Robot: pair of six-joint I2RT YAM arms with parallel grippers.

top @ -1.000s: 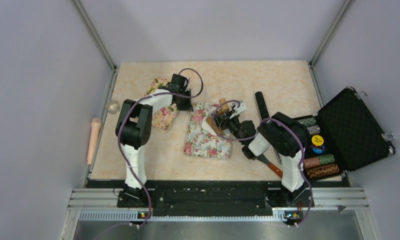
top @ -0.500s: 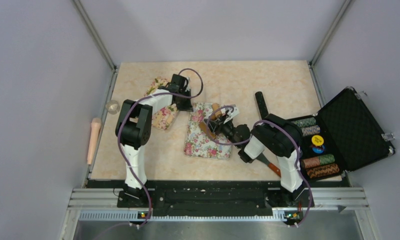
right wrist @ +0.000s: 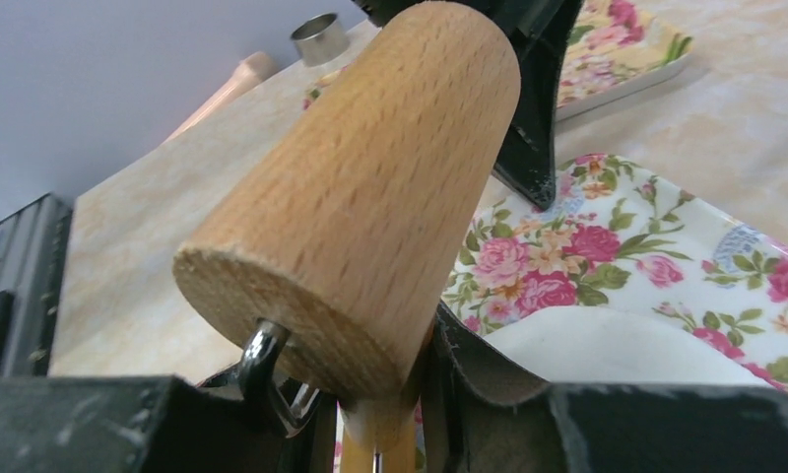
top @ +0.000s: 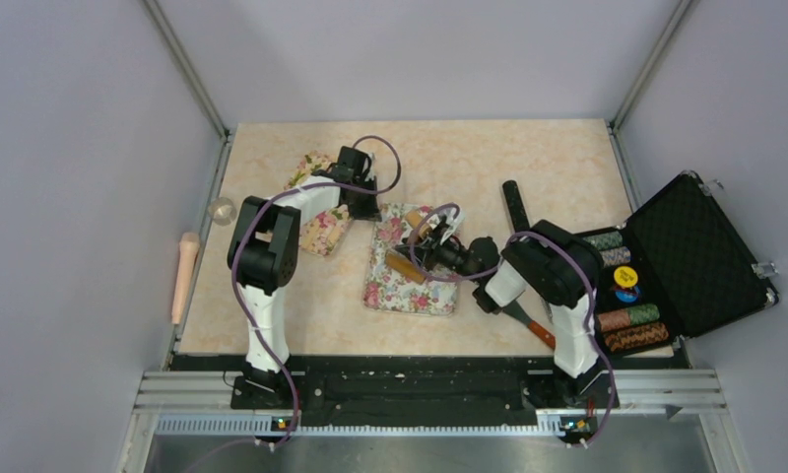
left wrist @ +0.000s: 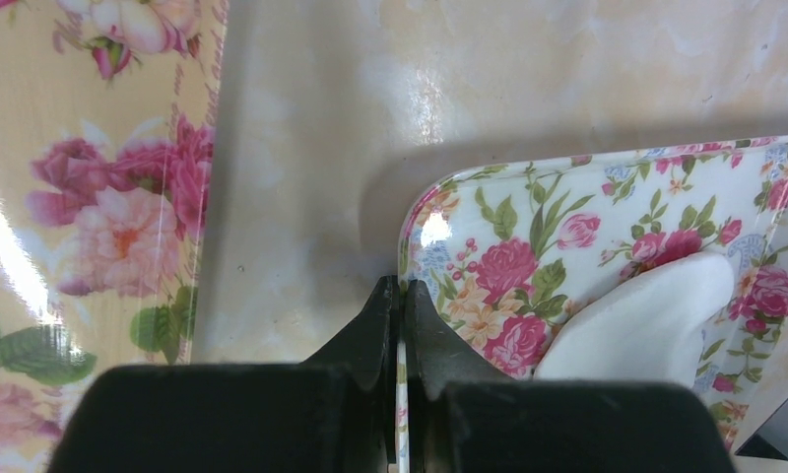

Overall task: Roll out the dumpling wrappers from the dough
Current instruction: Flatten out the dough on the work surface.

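Jaws on both arms are gripping. The right gripper (top: 426, 252) is clamped on the handle of the pin (right wrist: 370, 197). The left gripper (left wrist: 402, 292) is pressed together on the corner rim of the tray (left wrist: 498, 256), holding it down on the table (left wrist: 370, 89).

Over the last second the pin has swept from the tray's far right, where it sat angled, toward its near left. The dough showed white from above then; now pin and wrist mostly cover it. The left arm has not budged. That reads as a rolling stroke under way, thinning the dough. Whether it is a round disc yet I cannot tell.

Nearest the right wrist, the pin is a blunt barrel of pale, grainy wood on a metal axle. Just beyond it the dough (right wrist: 617, 350) lies on the tray as a smooth, matte white sheet with a soft rounded edge. The tray is glossy and rose-printed, with rounded corners. Farther off sit a second tray (left wrist: 95, 197), also floral and shiny, a small metal ring (right wrist: 321, 37) and a spare pin (right wrist: 228, 87).
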